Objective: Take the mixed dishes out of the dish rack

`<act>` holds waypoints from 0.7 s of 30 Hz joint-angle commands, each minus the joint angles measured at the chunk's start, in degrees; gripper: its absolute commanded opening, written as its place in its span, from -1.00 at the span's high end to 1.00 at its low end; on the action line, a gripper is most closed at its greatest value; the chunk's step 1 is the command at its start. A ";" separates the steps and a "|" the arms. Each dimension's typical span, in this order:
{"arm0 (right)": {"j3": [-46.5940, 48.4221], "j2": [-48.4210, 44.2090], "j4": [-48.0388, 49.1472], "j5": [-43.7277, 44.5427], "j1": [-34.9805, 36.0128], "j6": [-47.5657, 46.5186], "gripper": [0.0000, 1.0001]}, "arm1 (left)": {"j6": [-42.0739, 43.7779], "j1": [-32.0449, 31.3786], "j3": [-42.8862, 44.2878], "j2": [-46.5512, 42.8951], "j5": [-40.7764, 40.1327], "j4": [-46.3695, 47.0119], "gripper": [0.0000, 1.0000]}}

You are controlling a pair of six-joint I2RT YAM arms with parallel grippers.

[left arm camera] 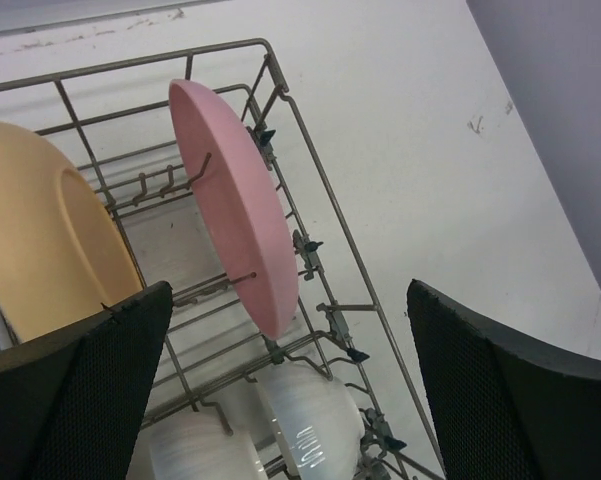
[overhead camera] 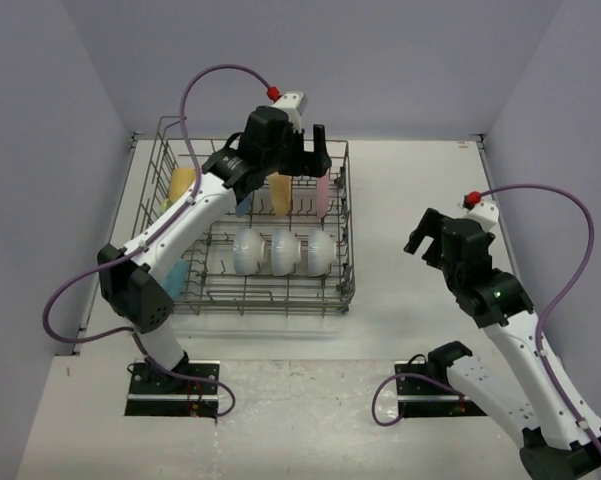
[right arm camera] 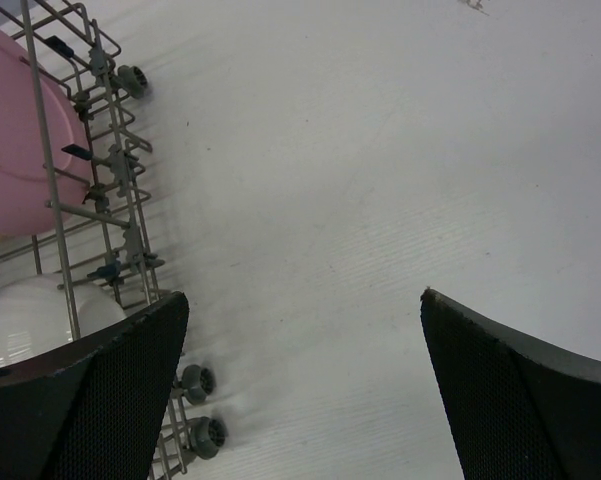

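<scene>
The grey wire dish rack (overhead camera: 270, 297) stands left of centre. Upright in its back row are a blue plate (overhead camera: 244, 206), an orange plate (overhead camera: 279, 196) and a pink plate (overhead camera: 322, 196). Three white bowls (overhead camera: 285, 251) sit in a row in front. A yellow mug (overhead camera: 181, 185) and a light-blue mug (overhead camera: 176, 275) are at the left side. My left gripper (overhead camera: 306, 160) is open and empty, just above the pink plate (left arm camera: 230, 190), with the orange plate (left arm camera: 40, 230) to its left. My right gripper (overhead camera: 426, 236) is open and empty over the table, right of the rack.
The rack's right wall (left arm camera: 331, 200) and small wheels (right arm camera: 195, 381) border bare white table (overhead camera: 420, 180). The pink plate (right arm camera: 10, 150) and a bowl (right arm camera: 25, 315) show at the left of the right wrist view. Purple walls enclose the table.
</scene>
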 commanded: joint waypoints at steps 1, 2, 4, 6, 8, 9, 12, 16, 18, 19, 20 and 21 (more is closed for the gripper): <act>0.20 1.09 1.50 1.04 -0.27 1.86 -0.98 | 0.65 -0.35 5.17 5.10 1.22 2.12 -0.99; 0.28 1.44 1.59 0.60 -0.27 1.95 -0.98 | 0.39 -0.35 5.88 6.08 0.78 2.12 -0.99; 0.28 1.79 1.59 -0.55 -0.35 2.03 -0.98 | -0.05 -0.35 7.20 8.53 -2.44 2.21 -0.89; 0.20 2.15 1.50 -0.90 -0.44 2.39 -0.98 | -0.32 -0.35 8.51 10.12 -4.13 1.86 -0.73; 0.28 2.41 1.51 -1.34 -0.35 2.47 -0.98 | -0.58 -0.44 9.22 12.23 -5.37 1.77 -0.60; 0.37 2.50 1.50 -1.43 -0.35 2.47 -0.98 | -0.50 -0.35 9.66 12.85 -5.03 1.94 -0.57; 0.81 3.11 0.98 -1.96 -0.44 2.47 -0.98 | -1.11 -0.35 10.45 14.96 -2.57 2.65 -0.41; 1.86 3.55 -0.34 -1.78 -0.35 3.00 -0.98 | -2.42 -0.44 10.37 16.63 -0.54 4.23 -0.18; 2.65 3.55 -1.30 -1.78 -0.35 3.53 -0.98 | -3.04 -0.35 10.28 16.98 -0.72 4.40 0.08; 3.53 3.55 -1.57 -1.87 -0.35 3.79 -0.98 | -3.57 -0.26 10.28 16.99 -1.50 4.32 0.16; 3.88 3.47 -1.92 -1.87 -0.35 3.97 -0.98 | -3.57 -0.35 10.28 16.99 -1.59 4.40 0.33; 4.24 3.38 -2.53 -1.87 -0.35 4.06 -0.98 | -3.74 -0.26 10.28 16.90 -1.68 4.32 0.41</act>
